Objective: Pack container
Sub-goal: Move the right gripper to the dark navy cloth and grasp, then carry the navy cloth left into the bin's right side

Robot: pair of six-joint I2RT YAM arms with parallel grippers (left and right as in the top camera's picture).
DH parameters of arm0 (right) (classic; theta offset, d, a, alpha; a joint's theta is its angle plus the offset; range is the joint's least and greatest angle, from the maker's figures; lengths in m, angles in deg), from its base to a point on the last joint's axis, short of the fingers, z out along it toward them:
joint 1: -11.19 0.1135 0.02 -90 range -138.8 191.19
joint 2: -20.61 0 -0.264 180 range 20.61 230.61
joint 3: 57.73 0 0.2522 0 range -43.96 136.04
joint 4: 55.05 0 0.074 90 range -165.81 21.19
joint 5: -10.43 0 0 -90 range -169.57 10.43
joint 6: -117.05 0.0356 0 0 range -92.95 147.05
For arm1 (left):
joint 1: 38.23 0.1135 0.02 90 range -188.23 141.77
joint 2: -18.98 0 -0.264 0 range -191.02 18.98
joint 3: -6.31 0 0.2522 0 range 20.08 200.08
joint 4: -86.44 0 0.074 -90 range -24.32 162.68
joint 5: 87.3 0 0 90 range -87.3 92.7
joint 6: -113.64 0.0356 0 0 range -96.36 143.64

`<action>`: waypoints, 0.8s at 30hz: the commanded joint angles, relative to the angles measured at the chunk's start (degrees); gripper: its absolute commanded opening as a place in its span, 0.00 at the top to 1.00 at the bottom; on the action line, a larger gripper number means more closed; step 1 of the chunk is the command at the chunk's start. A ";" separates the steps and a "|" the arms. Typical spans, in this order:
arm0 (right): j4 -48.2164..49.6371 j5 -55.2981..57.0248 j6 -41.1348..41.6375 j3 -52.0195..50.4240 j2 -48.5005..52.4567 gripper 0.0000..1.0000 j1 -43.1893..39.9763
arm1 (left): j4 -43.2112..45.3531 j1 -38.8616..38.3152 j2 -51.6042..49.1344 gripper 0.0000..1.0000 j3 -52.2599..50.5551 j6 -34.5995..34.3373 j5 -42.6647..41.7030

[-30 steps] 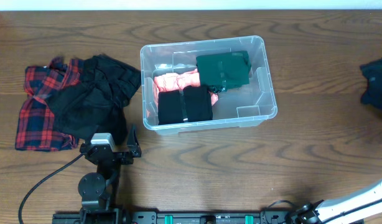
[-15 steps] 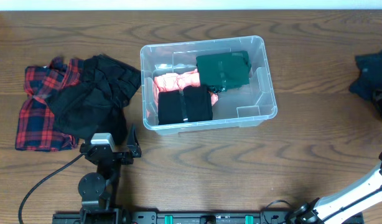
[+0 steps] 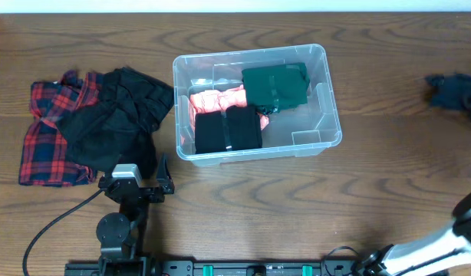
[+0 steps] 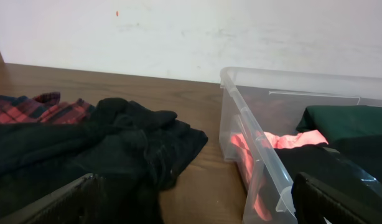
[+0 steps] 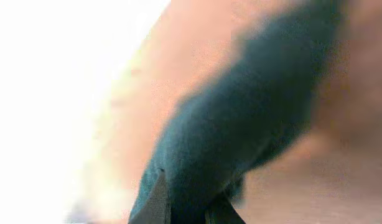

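A clear plastic container sits a little above the middle of a wooden bench, its long side running left to right and its top uncovered. Inside lie three folded pieces: a dark green garment at the back right, a pink garment at the back left, and a black folded garment at the front left, partly over the pink one. The front right corner of the container shows bare plastic.

To the left of the container, a loose black clothes pile rests on the bench, overlapping a red plaid shirt spread out beneath and beyond it.

The left gripper sits low near the front edge of the bench, just below the black pile, its jaws released wide and holding nothing; the wrist camera looks between them toward the pile, the container's left wall and a white wall behind.

At the far right edge of the bench, well apart from the container, is a dark bundle of cloth. The right gripper appears in a heavily blurred wrist view, its jaws clenched on that dark cloth, which fills the space beyond the fingertips.
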 commanded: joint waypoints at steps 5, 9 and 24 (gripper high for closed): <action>-5.60 -9.97 3.13 0.37 -17.62 0.99 8.15 | -1.90 0.31 0.11 0.02 -0.98 0.94 -0.66; -11.47 -10.64 3.67 0.37 -24.85 0.99 14.21 | -1.90 0.31 0.11 0.02 -0.98 0.94 -0.66; -30.77 -1.03 3.61 0.15 -36.85 0.99 38.62 | -1.90 0.31 0.11 0.02 -0.98 0.94 -0.66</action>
